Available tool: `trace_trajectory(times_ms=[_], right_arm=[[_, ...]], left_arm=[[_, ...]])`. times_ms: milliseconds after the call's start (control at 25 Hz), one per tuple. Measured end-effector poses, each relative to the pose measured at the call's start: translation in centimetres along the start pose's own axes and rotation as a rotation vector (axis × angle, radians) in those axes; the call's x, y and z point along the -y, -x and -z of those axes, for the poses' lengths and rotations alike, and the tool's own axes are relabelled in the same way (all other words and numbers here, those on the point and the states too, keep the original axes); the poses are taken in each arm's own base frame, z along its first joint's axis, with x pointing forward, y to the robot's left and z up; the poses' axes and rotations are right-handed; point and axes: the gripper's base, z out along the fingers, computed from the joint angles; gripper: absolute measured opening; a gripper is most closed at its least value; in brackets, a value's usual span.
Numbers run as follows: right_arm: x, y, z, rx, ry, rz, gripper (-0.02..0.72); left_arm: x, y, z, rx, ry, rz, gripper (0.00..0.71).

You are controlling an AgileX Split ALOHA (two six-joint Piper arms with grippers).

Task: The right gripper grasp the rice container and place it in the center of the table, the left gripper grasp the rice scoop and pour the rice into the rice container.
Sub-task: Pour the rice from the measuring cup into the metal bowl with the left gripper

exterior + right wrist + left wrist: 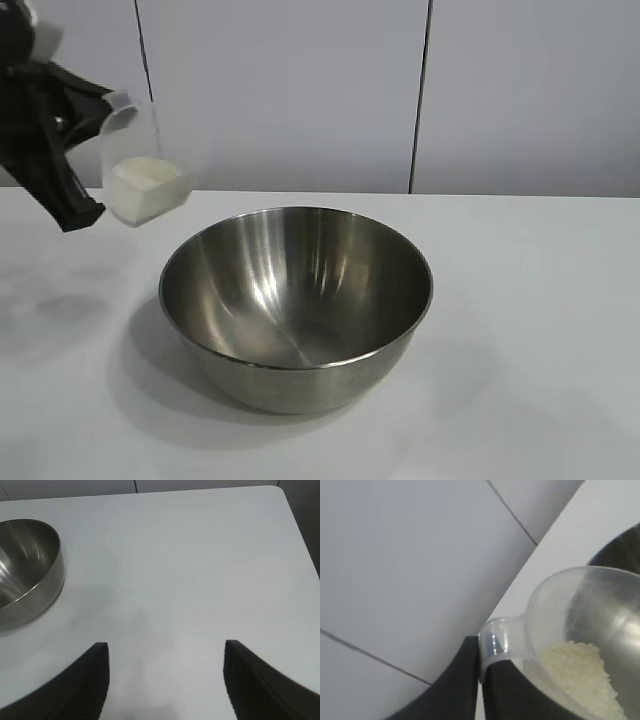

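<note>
The steel rice container [296, 305] stands on the white table [540, 330] near its middle, empty inside. My left gripper [95, 155] is shut on the handle of the clear rice scoop [143, 170], held in the air to the left of and above the bowl. White rice [145, 178] fills the scoop's lower part. In the left wrist view the fingers [465, 680] pinch the scoop's tab [496, 642], with rice [580, 672] inside. My right gripper [166, 650] is open and empty over bare table, with the bowl [27, 565] off to its side.
A white panelled wall [300, 90] stands behind the table. The table's far corner [275, 490] shows in the right wrist view.
</note>
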Motion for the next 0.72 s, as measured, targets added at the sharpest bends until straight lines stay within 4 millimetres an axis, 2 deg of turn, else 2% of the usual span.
trace_trajectory(times_ms=[120, 280, 520, 720], right_arm=[[0.0, 0.0, 0.0, 0.000, 0.000, 0.000, 0.452], [0.0, 0.0, 0.0, 0.000, 0.000, 0.000, 0.452], [0.0, 0.0, 0.0, 0.000, 0.000, 0.000, 0.452], [0.0, 0.0, 0.0, 0.000, 0.000, 0.000, 0.452]], left_arm=[[-0.1, 2.0, -0.8, 0.015, -0.026, -0.210, 0.008], [0.1, 3.8, -1.4, 0.043, -0.022, -0.542, 0.007], [0.3, 5.2, -1.5, 0.063, 0.028, -0.993, 0.007], [-0.1, 6.6, -1.3, 0.087, 0.180, -1.282, 0.007]])
